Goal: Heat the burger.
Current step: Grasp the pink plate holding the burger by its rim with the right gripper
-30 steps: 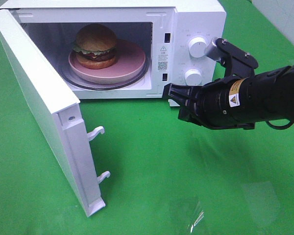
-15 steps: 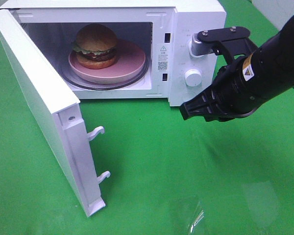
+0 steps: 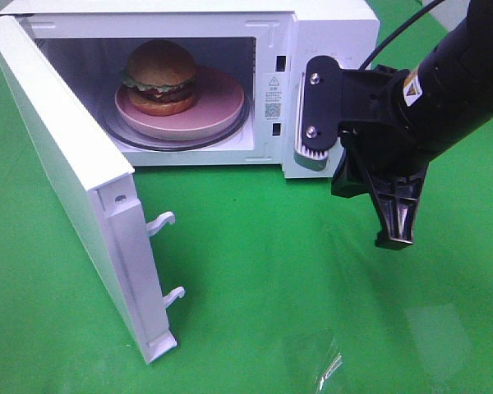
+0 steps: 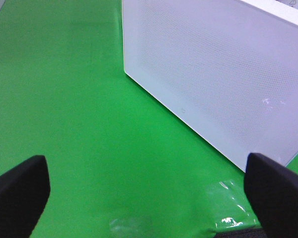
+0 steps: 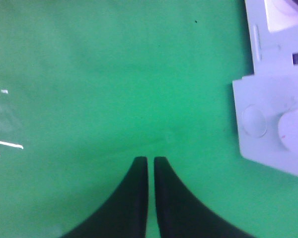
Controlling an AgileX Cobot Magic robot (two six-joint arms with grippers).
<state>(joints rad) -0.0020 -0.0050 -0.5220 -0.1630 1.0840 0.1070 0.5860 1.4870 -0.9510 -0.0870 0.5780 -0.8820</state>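
Burger [image 3: 160, 75] on pink plate [image 3: 223, 103], inside microwave [image 3: 333, 25], door [image 3: 66, 180] open at left. Right gripper [image 3: 393, 240]: narrow, empty, near microwave's right front. Left gripper [image 4: 148, 174]: wide, empty, over green cloth [image 4: 64, 99].

The microwave [image 3: 333, 25] is smooth white with a slight sheen; its door [image 4: 213, 74] bears a fine dotted texture. The burger [image 3: 160, 70] has a glossy bun, the pink plate [image 3: 223, 107] looks smooth, and the green table cover [image 3: 271, 271] looks matt.
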